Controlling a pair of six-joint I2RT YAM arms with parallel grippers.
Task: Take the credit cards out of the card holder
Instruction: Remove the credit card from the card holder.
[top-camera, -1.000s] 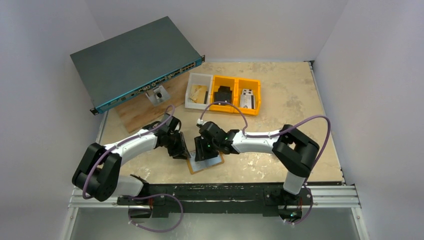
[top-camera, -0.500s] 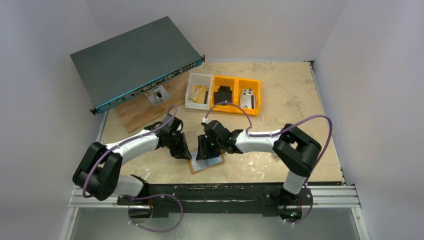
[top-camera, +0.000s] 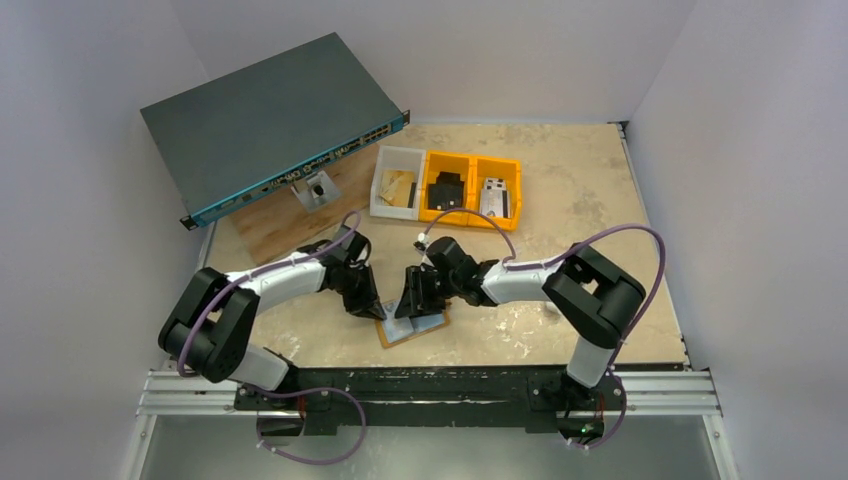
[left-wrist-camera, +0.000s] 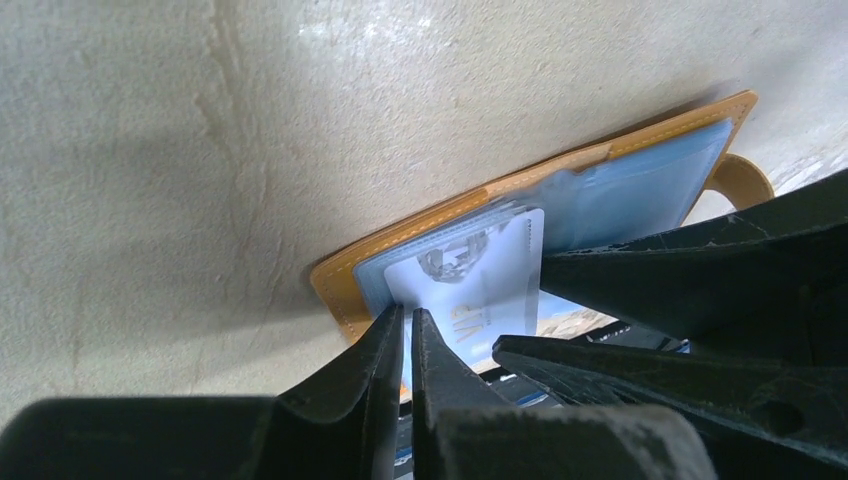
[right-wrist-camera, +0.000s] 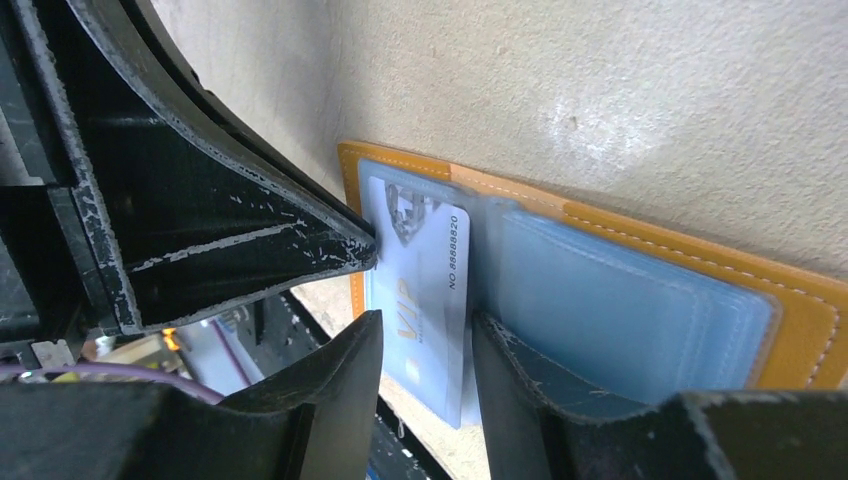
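Observation:
The card holder (top-camera: 392, 336) lies open on the table near the front edge, tan-orange rim (left-wrist-camera: 440, 222) around pale blue sleeves (right-wrist-camera: 640, 320). A pale blue credit card (left-wrist-camera: 482, 280) marked VIP sticks partway out of a sleeve (right-wrist-camera: 425, 270). My left gripper (left-wrist-camera: 408, 318) is shut on that card's edge, at the holder's left end (top-camera: 375, 312). My right gripper (right-wrist-camera: 428, 322) is open over the holder (top-camera: 411, 304). Its fingers (right-wrist-camera: 510, 390) straddle the card, one resting on the sleeves.
A teal network switch (top-camera: 265, 120) sits tilted at the back left over a wooden board (top-camera: 285, 228). A white bin (top-camera: 397, 183) and two orange bins (top-camera: 470, 190) holding small parts stand behind the arms. The table's front rail (top-camera: 430, 395) runs just below the holder.
The left gripper's jaws have closed onto the card's edge as it moved right to the holder. The right gripper has shifted slightly, with its opening unchanged.

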